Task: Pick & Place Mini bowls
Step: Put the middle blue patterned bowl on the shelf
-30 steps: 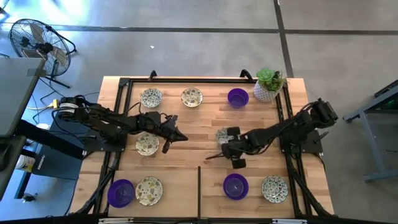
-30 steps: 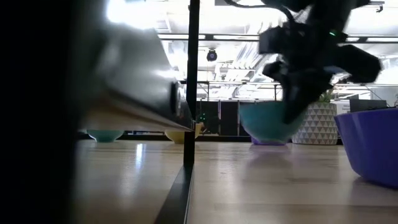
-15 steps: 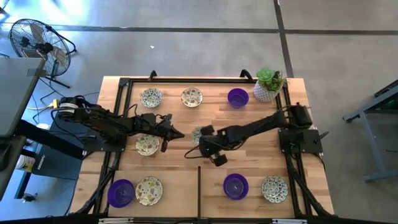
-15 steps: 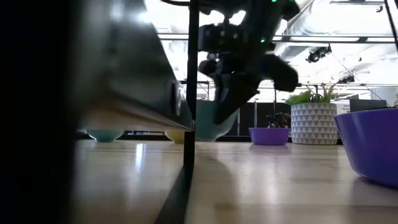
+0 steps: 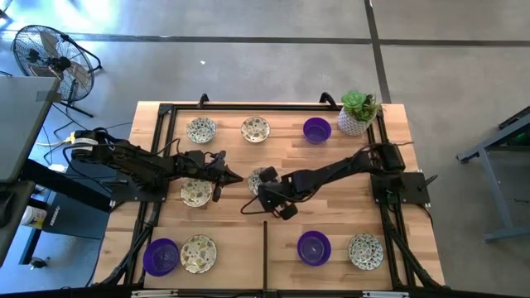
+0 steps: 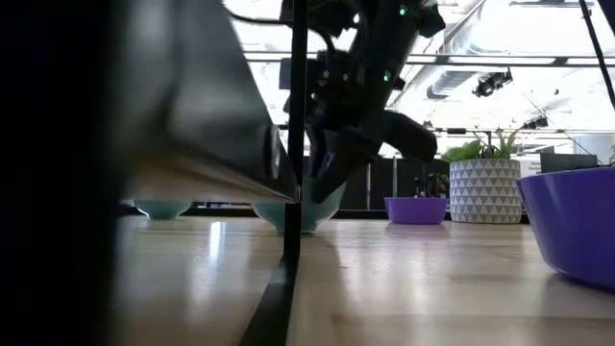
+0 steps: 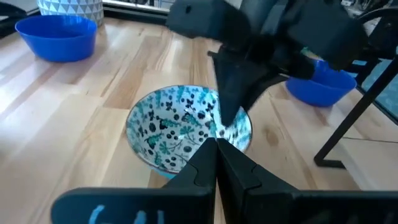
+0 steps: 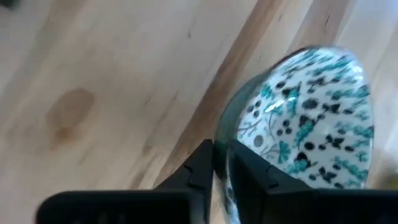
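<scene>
My right gripper (image 5: pixel 267 189) is at the table's middle, shut on a cream bowl with a green floral pattern (image 5: pixel 260 177). The bowl also shows in the left wrist view (image 7: pixel 180 127) and the low view (image 6: pixel 309 210). My left gripper (image 5: pixel 230 175) is shut and empty. It points at that bowl from the table's left side, a short way off it (image 7: pixel 216 146). Another floral bowl (image 5: pixel 196 192) rests on the table under my left arm. My right gripper holds the floral bowl by its rim (image 8: pixel 231 144), one finger inside the bowl and one outside (image 7: pixel 231 106). The fingers come from above, slanting in from the table's right side. The bowl sits about upright, its base at or just above the table; which, I cannot tell.
Two floral bowls (image 5: pixel 201 130) (image 5: pixel 255 129), a purple bowl (image 5: pixel 316 130) and a white pot with a green plant (image 5: pixel 356 113) stand along the far edge. Near the front edge stand purple bowls (image 5: pixel 161 257) (image 5: pixel 314 247) and floral bowls (image 5: pixel 199 252) (image 5: pixel 365 251). A dark rail (image 5: pixel 265 252) runs inward from the front edge.
My right gripper has carried the floral bowl toward the table's left edge, from right of centre to the middle, close to my left gripper. It has come down slightly with the bowl, which hung just above the table before and is now at table level.
</scene>
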Motion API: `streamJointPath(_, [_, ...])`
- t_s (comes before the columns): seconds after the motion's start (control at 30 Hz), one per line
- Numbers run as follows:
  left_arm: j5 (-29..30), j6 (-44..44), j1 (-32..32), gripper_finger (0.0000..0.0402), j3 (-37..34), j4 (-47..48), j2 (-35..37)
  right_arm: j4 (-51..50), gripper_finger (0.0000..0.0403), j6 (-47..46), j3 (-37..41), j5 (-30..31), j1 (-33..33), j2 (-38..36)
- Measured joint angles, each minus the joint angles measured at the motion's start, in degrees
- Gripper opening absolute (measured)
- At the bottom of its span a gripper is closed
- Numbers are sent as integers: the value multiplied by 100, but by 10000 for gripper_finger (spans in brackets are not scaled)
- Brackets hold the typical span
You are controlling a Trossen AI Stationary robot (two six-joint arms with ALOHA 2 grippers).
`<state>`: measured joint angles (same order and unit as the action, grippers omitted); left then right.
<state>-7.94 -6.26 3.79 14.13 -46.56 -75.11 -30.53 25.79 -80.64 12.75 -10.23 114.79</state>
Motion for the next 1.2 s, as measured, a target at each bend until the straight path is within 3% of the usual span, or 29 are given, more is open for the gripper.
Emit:
streamJointPath(0.2, [-6, -2, -4, 2, 49, 77, 0, 32, 117, -364, 0, 743, -319, -373])
streamJointPath(0.33, [-190, -3, -4, 2, 361, 588, 0, -139, 151, -915, 81, 727, -411, -710])
streamJointPath(0.43, [-378, 18, -7, 2, 711, 1124, 0, -53, 151, -1296, 601, 641, -420, -1128])
streamJointPath(0.6, [-435, 326, -47, 2, 1392, 2419, 0, 797, 110, -1879, 2147, 822, -388, -2266])
streamJointPath(0.87, [-390, 895, -131, 2, 2364, 4404, 0, 4419, 11, -2962, 5060, 867, -368, -4180])
streamJointPath(1.07, [-243, 903, -131, 4, 2871, 5348, 0, 7371, 14, -3361, 6889, 1116, -366, -4635])
streamJointPath(1.2, [-126, 748, -162, 25, 3223, 6106, -2, 8634, 10, -3485, 7642, 1118, -368, -4641])
